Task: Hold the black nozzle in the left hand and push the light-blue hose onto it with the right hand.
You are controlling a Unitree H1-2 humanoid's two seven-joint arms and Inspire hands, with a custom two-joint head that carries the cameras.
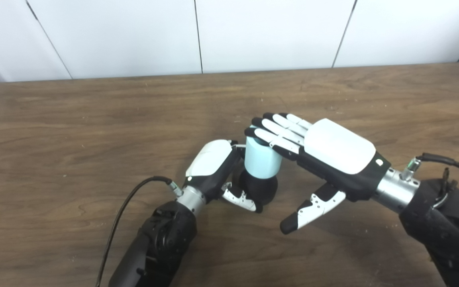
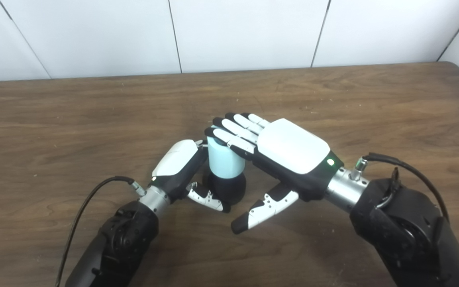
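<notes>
Mid-table (image 1: 94,119), I see my left hand (image 1: 213,167) clamped on the black nozzle (image 1: 259,187) — light-blue hose (image 1: 261,159) seated upright on it, my right hand (image 1: 325,155) spread flat, fingers (image 1: 277,131) resting on top.

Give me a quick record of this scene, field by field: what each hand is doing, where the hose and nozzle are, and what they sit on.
left hand: shut on the black nozzle, thumb curled round its front
black nozzle: upright, low over the table, under the hose
light-blue hose: short upright piece, seated on top of the nozzle
right hand: open, fingers straight and laid flat across the hose's top end, thumb hanging free
table: brown wood grain
task stage: hose already on the nozzle; how far it is pushed down cannot be told
</notes>
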